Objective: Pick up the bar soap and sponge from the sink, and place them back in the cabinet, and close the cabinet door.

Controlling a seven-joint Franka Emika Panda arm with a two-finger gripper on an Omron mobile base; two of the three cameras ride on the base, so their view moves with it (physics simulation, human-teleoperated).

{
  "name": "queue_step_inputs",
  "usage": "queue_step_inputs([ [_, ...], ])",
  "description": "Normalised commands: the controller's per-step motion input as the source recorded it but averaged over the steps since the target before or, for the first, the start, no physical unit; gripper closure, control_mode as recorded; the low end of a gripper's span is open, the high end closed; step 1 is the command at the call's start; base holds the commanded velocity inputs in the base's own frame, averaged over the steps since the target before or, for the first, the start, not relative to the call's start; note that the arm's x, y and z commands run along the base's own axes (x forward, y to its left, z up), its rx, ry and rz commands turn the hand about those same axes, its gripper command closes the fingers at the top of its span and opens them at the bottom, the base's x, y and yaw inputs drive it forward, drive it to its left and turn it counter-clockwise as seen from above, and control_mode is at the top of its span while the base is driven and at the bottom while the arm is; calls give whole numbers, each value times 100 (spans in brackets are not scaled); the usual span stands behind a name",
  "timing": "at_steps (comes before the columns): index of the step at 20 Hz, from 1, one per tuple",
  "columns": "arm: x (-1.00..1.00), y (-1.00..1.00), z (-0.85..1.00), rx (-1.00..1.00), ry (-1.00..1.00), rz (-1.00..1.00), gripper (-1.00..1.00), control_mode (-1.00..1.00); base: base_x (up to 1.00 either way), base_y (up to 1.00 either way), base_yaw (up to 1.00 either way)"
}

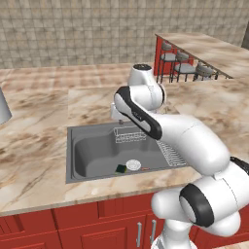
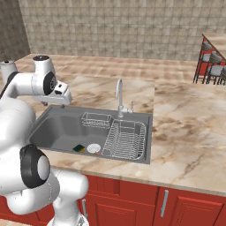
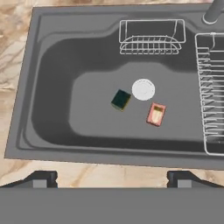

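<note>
The end effector [image 3: 112,177] hangs above the near rim of the sink [image 3: 52,78], its two fingertips [image 3: 41,178] spread wide apart and grasping nothing. On the basin floor the sponge [image 3: 120,99] lies dark green face up just beside the round white drain [image 3: 143,89], and the bar soap [image 3: 155,114] lies close to the drain on another side, apart from the sponge. A small wire basket [image 3: 150,38] sits at the far wall of the basin, a wire dish rack [image 2: 126,139] fills the side by the chrome tap [image 2: 119,98], and marble tabletop [image 1: 39,126] surrounds the sink.
</note>
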Motion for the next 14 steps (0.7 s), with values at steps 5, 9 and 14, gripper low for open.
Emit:
queue_step_inputs([
  [5, 7, -7, -20, 0, 0, 0, -100, -100, 0, 0, 0],
  [9, 0, -2, -24, 0, 0, 0, -100, -100, 0, 0, 0],
  [14, 0, -3, -22, 0, 0, -8, -100, -100, 0, 0, 0],
])
